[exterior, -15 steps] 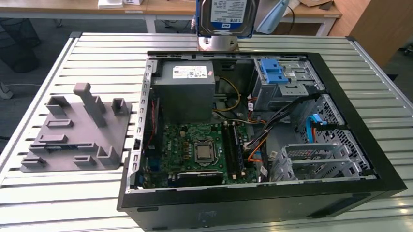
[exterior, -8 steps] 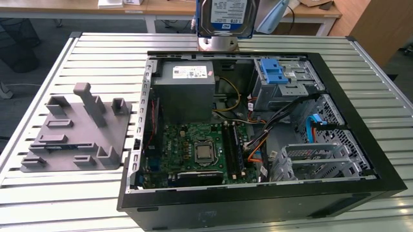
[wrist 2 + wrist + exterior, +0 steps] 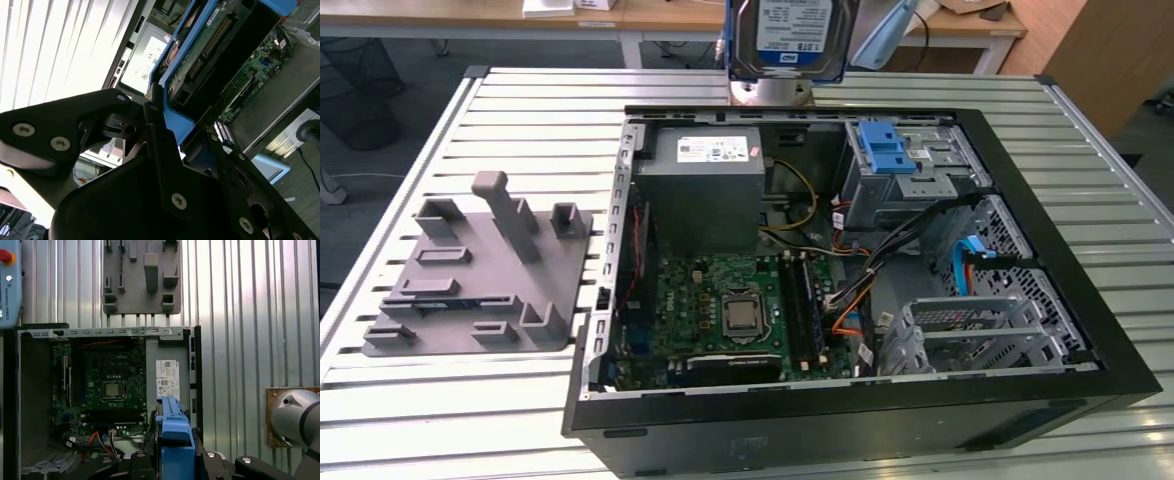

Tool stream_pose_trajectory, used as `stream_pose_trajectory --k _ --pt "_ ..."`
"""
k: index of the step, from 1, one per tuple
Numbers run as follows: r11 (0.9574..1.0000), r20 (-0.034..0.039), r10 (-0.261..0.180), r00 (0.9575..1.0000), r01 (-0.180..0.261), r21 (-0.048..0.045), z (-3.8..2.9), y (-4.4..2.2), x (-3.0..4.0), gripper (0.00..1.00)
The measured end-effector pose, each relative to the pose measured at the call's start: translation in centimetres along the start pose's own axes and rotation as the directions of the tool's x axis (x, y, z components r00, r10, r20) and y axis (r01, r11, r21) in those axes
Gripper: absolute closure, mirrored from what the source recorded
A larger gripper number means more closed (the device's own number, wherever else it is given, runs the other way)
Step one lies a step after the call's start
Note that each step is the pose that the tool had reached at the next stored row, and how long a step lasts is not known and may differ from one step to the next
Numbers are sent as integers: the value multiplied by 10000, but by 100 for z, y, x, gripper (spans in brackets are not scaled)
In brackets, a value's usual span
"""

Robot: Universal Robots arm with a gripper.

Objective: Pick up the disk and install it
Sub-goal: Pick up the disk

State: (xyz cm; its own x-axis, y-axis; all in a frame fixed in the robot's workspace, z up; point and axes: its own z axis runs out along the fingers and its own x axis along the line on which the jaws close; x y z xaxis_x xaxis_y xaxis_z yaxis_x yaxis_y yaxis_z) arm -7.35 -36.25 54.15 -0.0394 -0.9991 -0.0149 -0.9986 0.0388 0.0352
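Note:
The disk [image 3: 790,35], silver with a white-and-blue label and a blue carrier frame, hangs upright in the air above the far edge of the open computer case [image 3: 1067,250] in the exterior view. In the second wrist view my gripper [image 3: 186,136] is shut on the disk [image 3: 210,45], its black fingers [image 3: 159,131] clamped on the blue frame. The first wrist view looks down along the blue frame edge [image 3: 173,435] between the gripper [image 3: 173,462] bodies, with the case's inside below.
Inside the case lie a grey power-supply box [image 3: 707,185], the motherboard [image 3: 734,305], a drive cage with a blue latch [image 3: 887,150], loose cables [image 3: 907,245] and a metal bracket [image 3: 974,330]. A grey plastic fixture [image 3: 474,270] sits on the slatted table [image 3: 454,410] at the exterior view's left.

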Motion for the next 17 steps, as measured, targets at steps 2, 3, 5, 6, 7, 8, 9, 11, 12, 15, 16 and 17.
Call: stream_pose_trajectory --k 2,3,5,6,7,8,9,11,12,15,16,17 --pt "10000 0 0 10000 0 0 0 -1 17 64" --pt "10000 0 0 10000 0 0 0 -1 26 64" --pt "10000 1 0 10000 0 1 0 -1 43 64" --pt "10000 1 0 10000 0 0 -1 -2 53 64" --pt "10000 0 0 10000 0 0 -1 -2 63 64" --pt "10000 0 1 10000 -1 0 -1 -3 74 64" --pt "10000 2 0 10000 0 1 0 -3 80 64" --pt "10000 2 1 10000 -1 1 8 -3 81 64" --pt "10000 0 2 10000 -2 -1 11 -3 82 64" --pt "10000 -1 0 10000 0 -1 19 -5 98 64" --pt "10000 1 0 10000 0 0 22 -5 107 64" --pt "10000 0 1 10000 -1 0 23 -5 114 64"
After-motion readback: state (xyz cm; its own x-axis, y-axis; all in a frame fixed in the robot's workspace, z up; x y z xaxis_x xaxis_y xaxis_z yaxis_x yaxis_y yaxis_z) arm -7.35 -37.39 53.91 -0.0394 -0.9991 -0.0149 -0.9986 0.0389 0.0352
